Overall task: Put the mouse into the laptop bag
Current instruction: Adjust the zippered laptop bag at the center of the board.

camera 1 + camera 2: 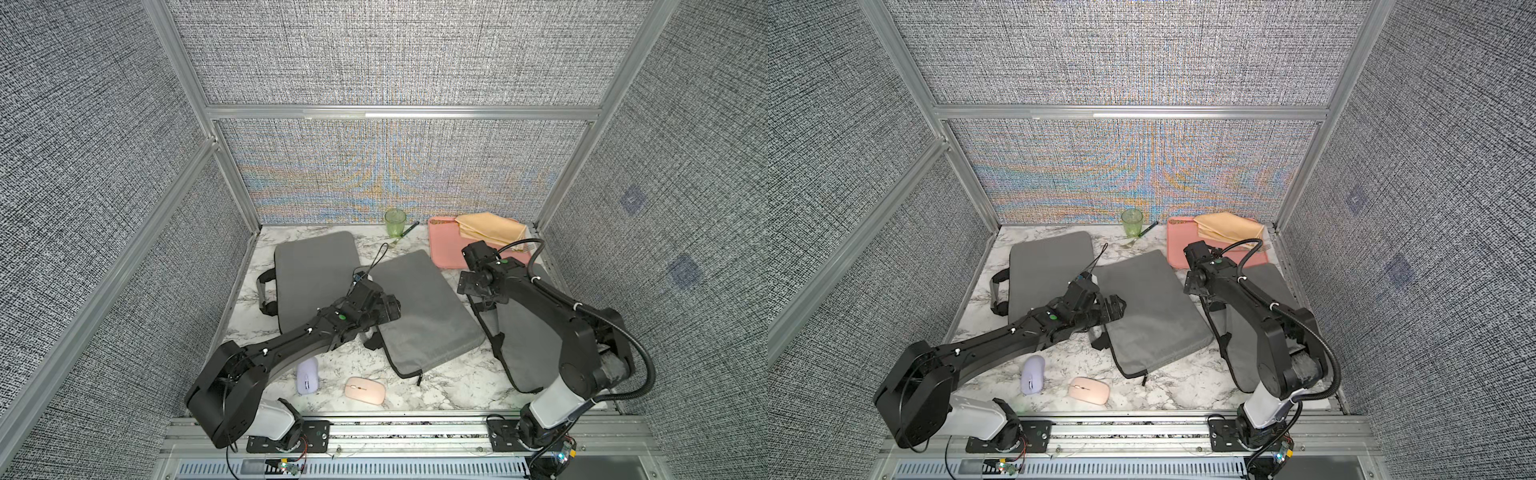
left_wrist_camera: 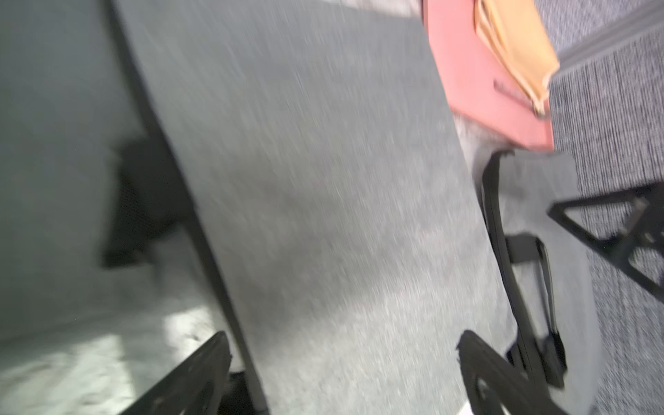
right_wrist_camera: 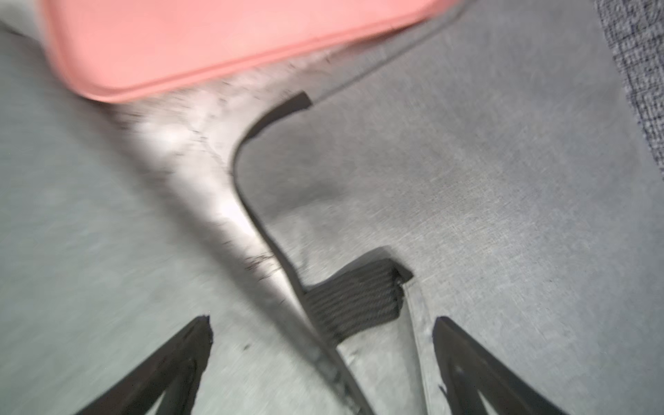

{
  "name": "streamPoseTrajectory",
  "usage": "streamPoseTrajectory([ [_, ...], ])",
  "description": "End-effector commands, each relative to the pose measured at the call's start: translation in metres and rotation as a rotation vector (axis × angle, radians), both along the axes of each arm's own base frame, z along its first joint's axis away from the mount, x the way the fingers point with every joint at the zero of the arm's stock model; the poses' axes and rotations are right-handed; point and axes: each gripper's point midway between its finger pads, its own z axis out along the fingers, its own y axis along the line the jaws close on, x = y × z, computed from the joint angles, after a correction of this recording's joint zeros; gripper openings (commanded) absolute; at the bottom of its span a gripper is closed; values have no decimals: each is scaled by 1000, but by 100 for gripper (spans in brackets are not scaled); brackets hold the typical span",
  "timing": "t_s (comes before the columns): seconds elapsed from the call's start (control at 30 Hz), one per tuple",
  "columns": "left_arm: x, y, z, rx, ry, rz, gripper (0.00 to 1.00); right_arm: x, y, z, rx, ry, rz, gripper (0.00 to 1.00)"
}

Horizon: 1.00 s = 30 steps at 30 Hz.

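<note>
Your left gripper (image 2: 343,341) and right gripper (image 3: 321,323) hung wide open, empty, each above a grey fabric laptop bag (image 1: 428,316); unzipping one probably came next.

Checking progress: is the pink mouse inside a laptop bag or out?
Out. The pink mouse lies uncovered on the marble table, near its front edge, apart from the middle laptop bag.

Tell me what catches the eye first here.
Three grey laptop bags cover most of the marble table. A pink tray with a yellow cloth sits in the far right corner. A lilac mouse and a pink mouse lie near the front edge.
</note>
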Motion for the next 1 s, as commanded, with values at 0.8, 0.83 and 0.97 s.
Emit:
streamPoseTrajectory([
  [0.8,235,19,-69,517,75,138,99,-129,181,-55,80,17,494,85],
  [0.83,238,22,-75,516,90,130,99,-133,180,-60,73,25,501,85],
  [0.97,246,53,-96,532,154,133,99,-141,184,-66,75,33,518,87],
])
